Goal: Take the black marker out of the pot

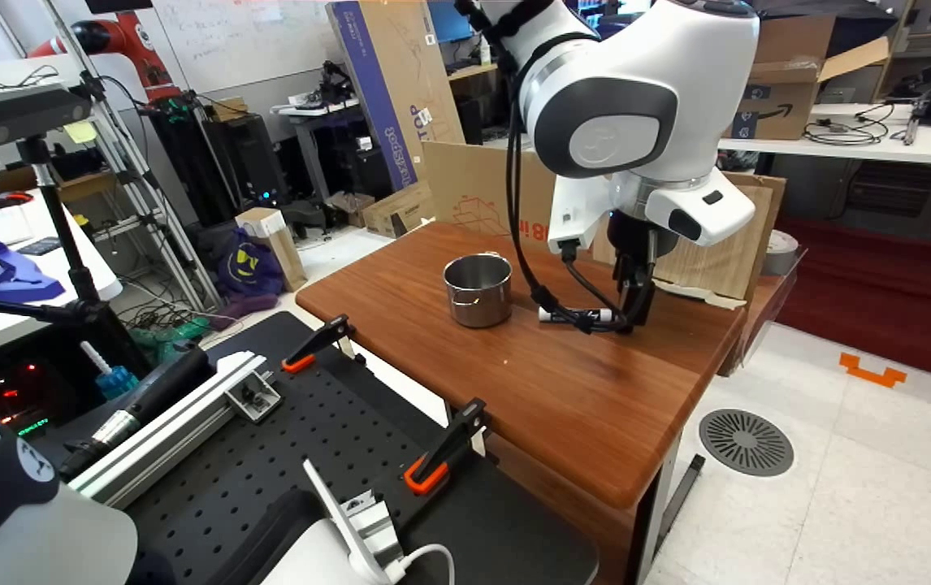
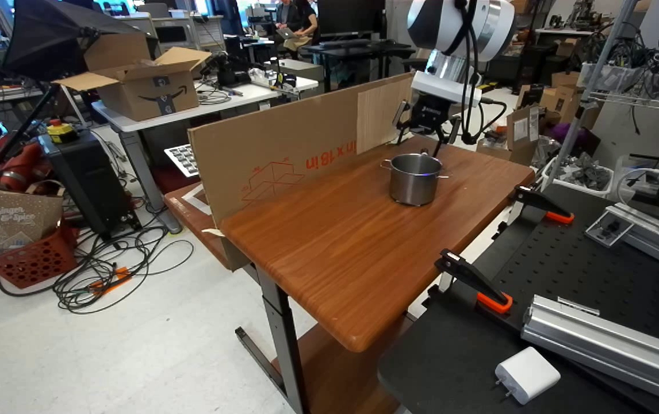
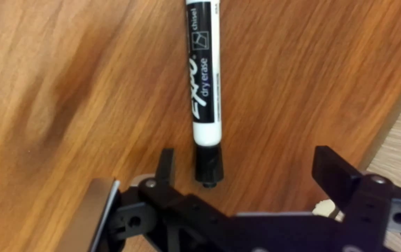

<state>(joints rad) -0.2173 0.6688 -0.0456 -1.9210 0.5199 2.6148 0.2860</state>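
Observation:
The black marker (image 3: 204,77), with a black label, white bands and a black cap, lies flat on the wooden table in the wrist view. It also shows in an exterior view (image 1: 556,314), beside the pot and partly behind the arm's cables. The silvery metal pot (image 1: 478,299) stands upright on the table, and also shows in an exterior view (image 2: 413,187); it is out of the wrist view. My gripper (image 3: 247,162) is open and empty, pointing down near the marker's cap end. The cap lies between the fingers in view, closer to the left finger, with no visible contact.
The wooden table (image 2: 329,241) has a cardboard sheet (image 2: 289,155) and a light wood panel (image 1: 709,252) standing along its far edge. Black and orange clamps (image 1: 445,447) sit on the near edge beside a black perforated board (image 1: 335,439). Loose cables (image 1: 518,203) hang from the arm.

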